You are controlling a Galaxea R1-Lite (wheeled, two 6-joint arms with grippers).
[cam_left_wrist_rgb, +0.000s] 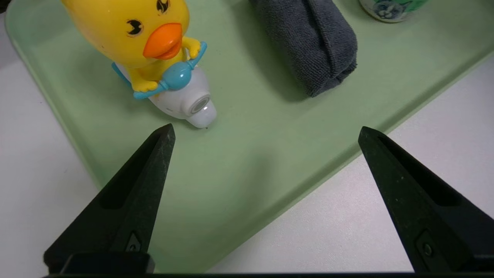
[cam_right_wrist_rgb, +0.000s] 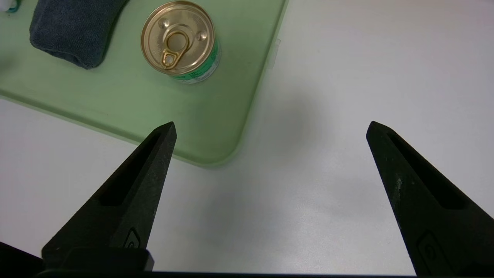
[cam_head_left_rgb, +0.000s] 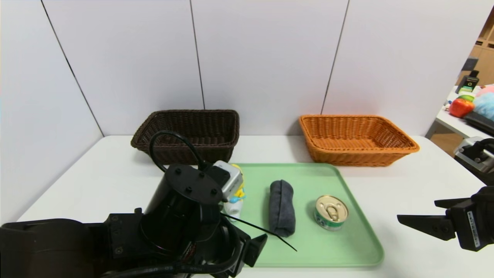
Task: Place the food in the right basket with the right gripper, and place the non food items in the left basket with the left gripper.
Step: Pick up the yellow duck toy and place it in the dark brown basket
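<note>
White tabletop held a green tray (cam_head_left_rgb: 347, 247); duck toy (cam_left_wrist_rgb: 154, 50), towel (cam_head_left_rgb: 281, 208) and can (cam_head_left_rgb: 331, 212) lay on it. Left gripper (cam_left_wrist_rgb: 266, 133) hung spread near the duck, likely approaching; right gripper (cam_right_wrist_rgb: 270, 129) waited spread beside the tray.

Pale panelled wall (cam_head_left_rgb: 262, 58) (dark seams) behind white table (cam_head_left_rgb: 96, 181); wooden shelving (cam_head_left_rgb: 484, 50) at right.
</note>
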